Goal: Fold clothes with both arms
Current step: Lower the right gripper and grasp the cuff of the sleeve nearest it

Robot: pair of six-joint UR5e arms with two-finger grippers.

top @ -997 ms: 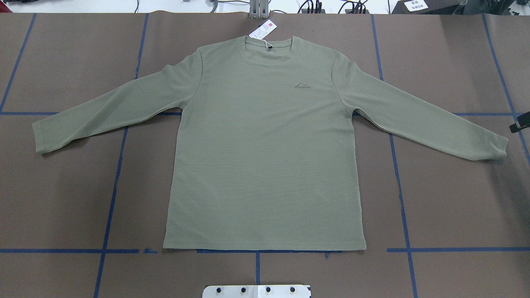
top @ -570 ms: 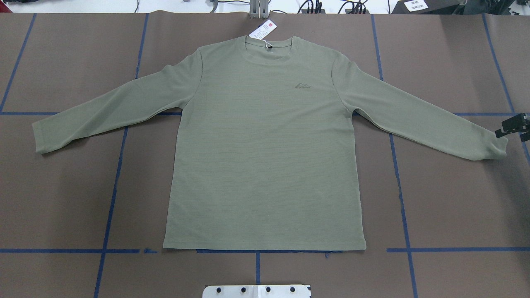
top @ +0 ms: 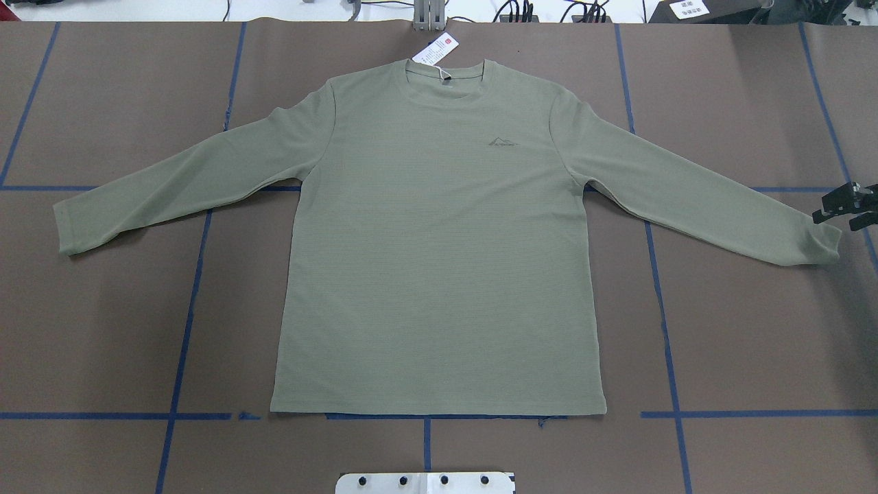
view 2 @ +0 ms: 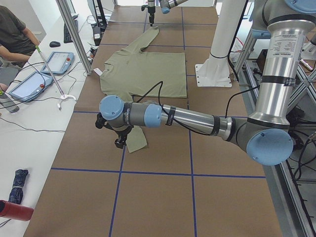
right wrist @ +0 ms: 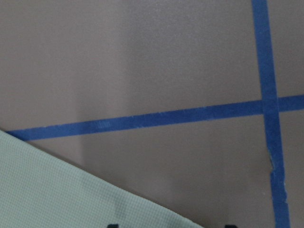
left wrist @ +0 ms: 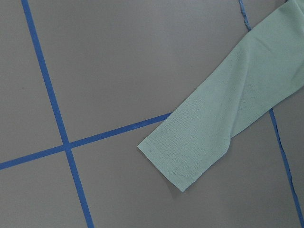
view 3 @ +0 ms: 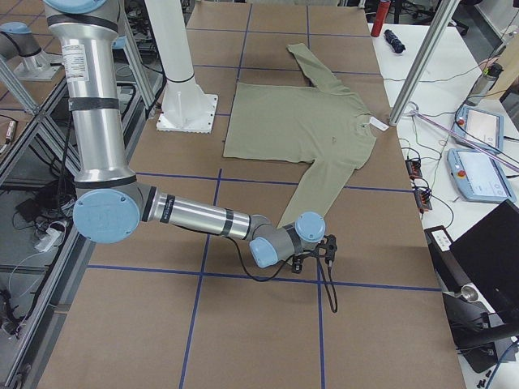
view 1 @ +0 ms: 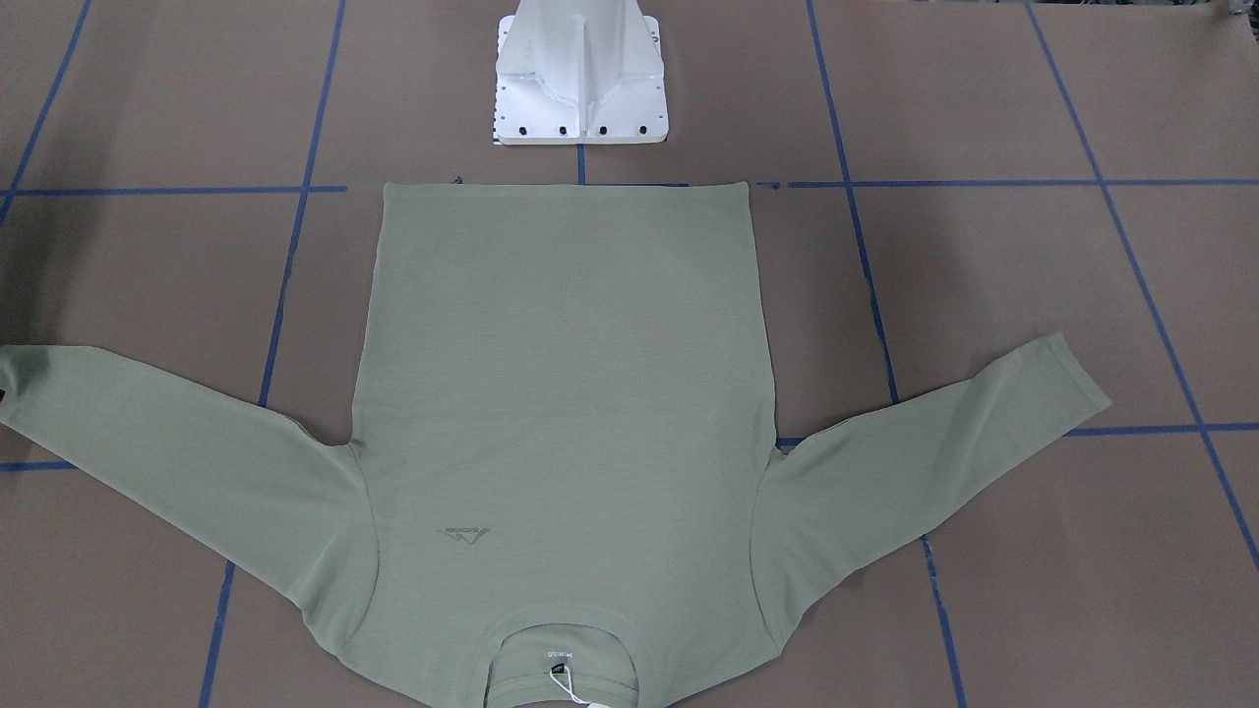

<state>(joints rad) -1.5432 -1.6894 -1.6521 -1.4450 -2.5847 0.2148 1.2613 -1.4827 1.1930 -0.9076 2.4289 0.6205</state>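
The sage-green long-sleeved shirt [top: 439,261] lies flat and face up on the brown table, sleeves spread, with a white hang tag [top: 435,49] at the collar. My right gripper [top: 835,218] hovers at the cuff of the right-hand sleeve [top: 820,243]. Its two dark tips show apart at the bottom of the right wrist view, so it is open, over the sleeve [right wrist: 57,190]. My left gripper [view 2: 120,140] is high above the table, out past the other cuff [left wrist: 185,152]. It shows only in the exterior left view, and it is open.
The white pedestal base [view 1: 580,88] stands just in front of the shirt's hem. Blue tape lines [top: 185,322] cross the table. A side table with tablets [view 2: 54,61] and a seated operator [view 2: 12,34] runs along the far edge.
My right gripper has come in from the right edge, moving left to the sleeve cuff. The shirt has not moved.
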